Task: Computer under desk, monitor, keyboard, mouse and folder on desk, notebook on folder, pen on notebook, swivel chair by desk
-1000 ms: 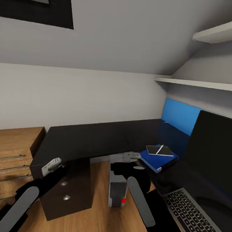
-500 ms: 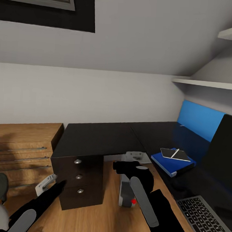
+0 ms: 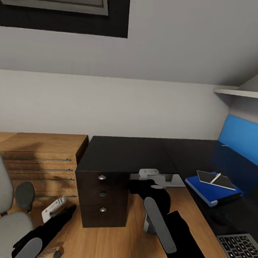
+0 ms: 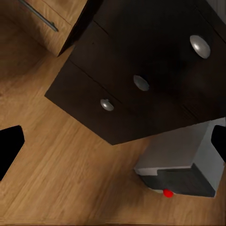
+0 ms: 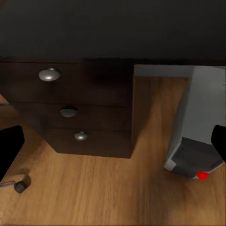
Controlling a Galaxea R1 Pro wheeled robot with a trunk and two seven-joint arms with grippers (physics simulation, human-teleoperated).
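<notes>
- Both end effectors hang low in front of the robot in the head view. The left end effector (image 3: 54, 210) is above the wood floor (image 3: 109, 243), near the swivel chair (image 3: 0, 212). The right end effector (image 3: 149, 172) is at the edge of the counter (image 3: 131, 154). From here I cannot tell how wide their fingers are.
- On the black counter lies the blue folder (image 3: 207, 190). The grey notebook (image 3: 214, 180) lies on top of it, and the thin pen (image 3: 215, 178) lies on the notebook. The keyboard (image 3: 241, 252) shows at the bottom corner. A dark drawer block (image 3: 103, 198) with three round knobs stands under the counter, next to a wood dresser (image 3: 42, 157).
- Left wrist view: the two dark fingertips (image 4: 9, 146) are far apart at the edges, so this end effector is spread and holds nothing. Between them are the drawer block (image 4: 136, 84) and the grey computer (image 4: 188, 165) with its red dot, standing on the floor just beside the drawers.
- Right wrist view: the fingertips (image 5: 9, 146) are spread wide too, holding nothing. The computer (image 5: 197, 136) stands under the counter (image 5: 113, 28), beside the drawer block (image 5: 70, 113).
</notes>
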